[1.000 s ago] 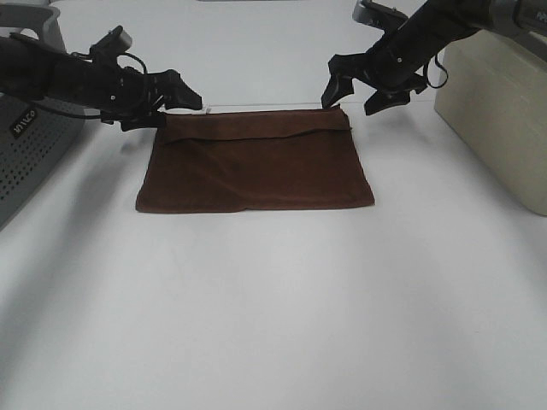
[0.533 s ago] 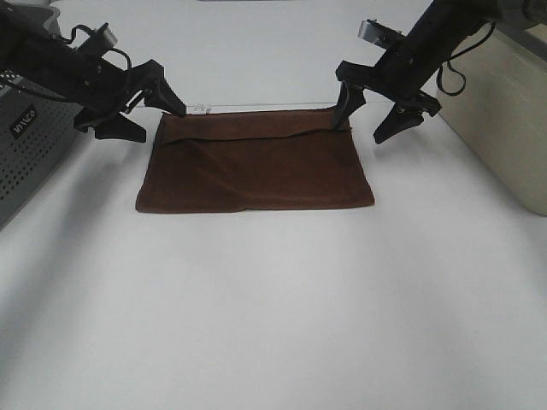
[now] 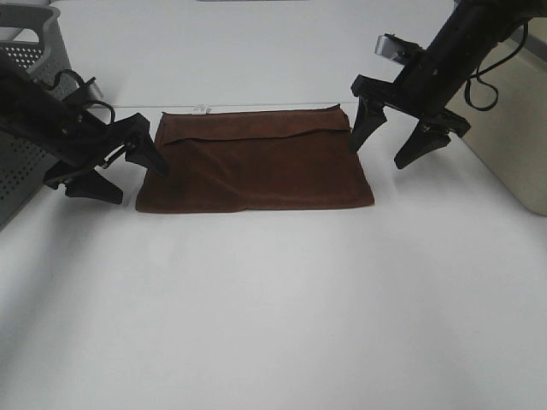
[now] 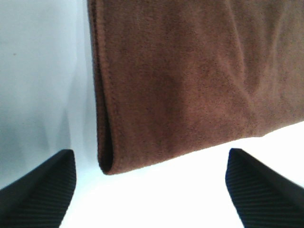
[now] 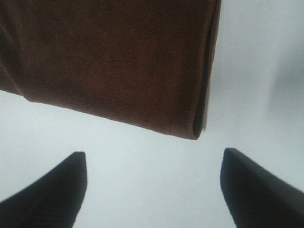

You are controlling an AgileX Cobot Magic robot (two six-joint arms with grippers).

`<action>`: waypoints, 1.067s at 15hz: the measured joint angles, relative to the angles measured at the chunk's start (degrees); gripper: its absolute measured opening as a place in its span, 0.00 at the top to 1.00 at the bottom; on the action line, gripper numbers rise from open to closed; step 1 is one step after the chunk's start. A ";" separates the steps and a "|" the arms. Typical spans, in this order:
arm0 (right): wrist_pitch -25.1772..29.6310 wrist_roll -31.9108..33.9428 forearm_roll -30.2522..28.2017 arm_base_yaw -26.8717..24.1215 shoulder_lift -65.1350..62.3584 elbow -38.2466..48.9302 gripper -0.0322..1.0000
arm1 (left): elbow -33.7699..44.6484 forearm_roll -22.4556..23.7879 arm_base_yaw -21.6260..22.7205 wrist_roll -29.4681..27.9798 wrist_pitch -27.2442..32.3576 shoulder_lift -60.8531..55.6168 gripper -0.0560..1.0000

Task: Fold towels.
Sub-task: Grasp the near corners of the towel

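**A:** Start at the grippers. Is either one holding cloth?

**B:** No. The left gripper (image 3: pixel 135 182) has its jaws spread wide with nothing between them. It sits low, just beside the near left corner of the towel (image 3: pixel 256 166). The right gripper (image 3: pixel 378 155) is just as wide and just as empty, and it hangs beside the towel's right edge, toward the far corner. The right wrist view shows bare table (image 3: pixel 273 307) between the fingertips, with the cloth just beyond them.

**A:** And the towel itself?

**B:** It lies flat in the middle of the table, between the two arms, as a tidy wide rectangle. At the corners the wrist cameras show two layers with a rounded fold, so I judge one fold is done. The upper layer's edge stops a little short of the far edge, which leaves a narrow strip there. A small white tag (image 3: pixel 202 108) pokes out at the far left.

**A:** So is it finished?

**B:** Probably about halfway. The rectangle is wide enough to take another fold, one short end over the other, and that has not begun. The slightly uneven far edge may also want squaring.

**A:** Is anything in the way?

**B:** No. The grey basket (image 3: pixel 21 175) on the left and the beige box (image 3: pixel 504 120) on the right are both apart from the cloth.
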 joint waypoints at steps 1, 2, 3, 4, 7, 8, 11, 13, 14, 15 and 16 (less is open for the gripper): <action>0.00 0.00 0.00 0.00 0.00 0.00 0.26 | 0.00 0.00 0.00 0.00 0.00 0.00 0.18; -0.34 -0.06 0.00 0.00 -0.11 0.40 0.26 | 0.00 0.00 0.00 0.00 -0.06 0.00 0.18; -1.03 -0.29 0.00 0.00 -0.11 0.46 0.26 | 0.00 0.00 0.00 -0.11 -0.57 0.00 0.18; -1.66 -0.74 0.00 0.00 -0.11 0.46 0.26 | 0.00 0.00 0.00 -0.11 -1.60 0.00 0.18; -2.98 -2.41 1.26 0.00 1.38 0.46 0.26 | 0.00 -0.23 0.00 -0.17 -5.50 0.23 0.18; -3.38 -2.92 1.89 0.00 2.69 0.46 0.26 | 0.00 -0.40 0.00 -0.17 -5.84 0.52 0.18; -5.56 -4.18 3.09 0.00 5.39 0.46 0.26 | -0.40 -1.49 -1.26 0.92 -6.99 2.81 0.20; -6.88 -4.30 3.78 0.00 6.65 0.46 0.26 | -1.72 -2.41 -3.09 1.89 -7.73 3.95 0.24; -7.22 -4.93 4.93 0.00 7.33 0.46 0.26 | -2.46 -3.32 -3.72 1.95 -7.73 4.64 0.27; -7.22 -5.84 6.53 0.00 7.96 0.46 0.28 | -3.04 -4.47 -3.90 2.01 -7.68 5.27 0.30; -7.22 -6.25 7.62 0.00 8.14 0.46 0.31 | -3.09 -5.27 -3.90 2.01 -7.68 5.67 0.35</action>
